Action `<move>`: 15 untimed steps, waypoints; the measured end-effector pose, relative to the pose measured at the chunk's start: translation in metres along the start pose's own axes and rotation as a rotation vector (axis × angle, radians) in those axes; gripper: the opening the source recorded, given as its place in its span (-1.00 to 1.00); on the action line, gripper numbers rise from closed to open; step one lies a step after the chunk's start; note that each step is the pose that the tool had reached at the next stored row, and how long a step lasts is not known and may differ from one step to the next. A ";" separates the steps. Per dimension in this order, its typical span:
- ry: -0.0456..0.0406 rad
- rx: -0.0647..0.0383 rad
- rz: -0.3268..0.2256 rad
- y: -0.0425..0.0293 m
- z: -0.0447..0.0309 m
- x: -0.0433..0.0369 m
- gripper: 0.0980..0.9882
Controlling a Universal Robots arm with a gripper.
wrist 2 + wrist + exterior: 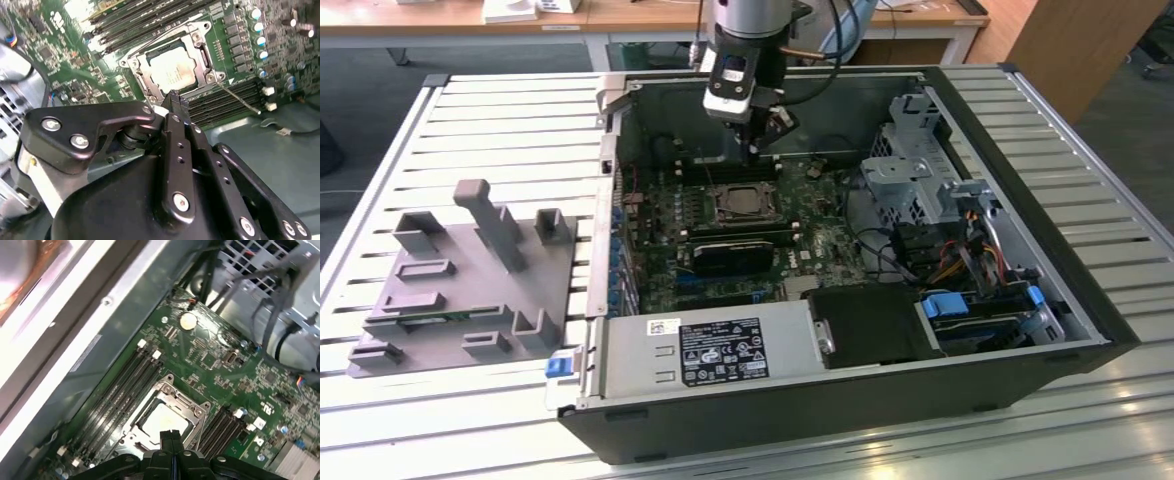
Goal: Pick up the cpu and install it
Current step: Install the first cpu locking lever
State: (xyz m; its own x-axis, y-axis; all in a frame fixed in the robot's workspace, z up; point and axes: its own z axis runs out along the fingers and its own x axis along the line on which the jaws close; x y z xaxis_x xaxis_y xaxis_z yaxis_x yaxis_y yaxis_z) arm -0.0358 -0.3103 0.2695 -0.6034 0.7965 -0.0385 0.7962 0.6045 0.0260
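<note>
Jaws (pixel 172 100) pressed together, tips meeting with no gap that I can see in both wrist views (pixel 170 436), and nothing between them. They touch nothing; I hang just above the socket's (pixel 743 201) far edge, inside the open case (pixel 1067 300), as the exterior view shows (pixel 758 152).

Cpu (pixel 172 71) lies flat in the socket on the motherboard (pixel 720 270), silver top plate facing up, framed on all sides by the metal bracket (pixel 202 47). It is square, so no long axis stands out; its edges run parallel to the socket frame and to the memory slots (pixel 117 395) that flank the socket on both sides. In the first wrist view the plate (pixel 162 421) sits just beyond my tips. In the exterior view it (pixel 744 202) lies below me, toward the power supply (pixel 707 352).

Beside the case, on the exterior view's left, a grey fixture (pixel 467 285) rests on the slatted desk (pixel 480 120), well apart from the socket.
</note>
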 end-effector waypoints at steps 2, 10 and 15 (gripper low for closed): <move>0.0009 -0.001 -0.035 0.0000 0.0000 0.0000 -0.98; 0.0052 -0.008 -0.199 0.0000 0.0004 0.0000 -0.98; 0.0076 -0.011 -0.290 0.0000 0.0008 0.0000 -0.98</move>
State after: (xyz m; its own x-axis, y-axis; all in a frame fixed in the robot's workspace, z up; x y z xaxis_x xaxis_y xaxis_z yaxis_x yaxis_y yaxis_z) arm -0.0358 -0.3103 0.2687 -0.8063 0.5902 -0.0385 0.5896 0.8073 0.0260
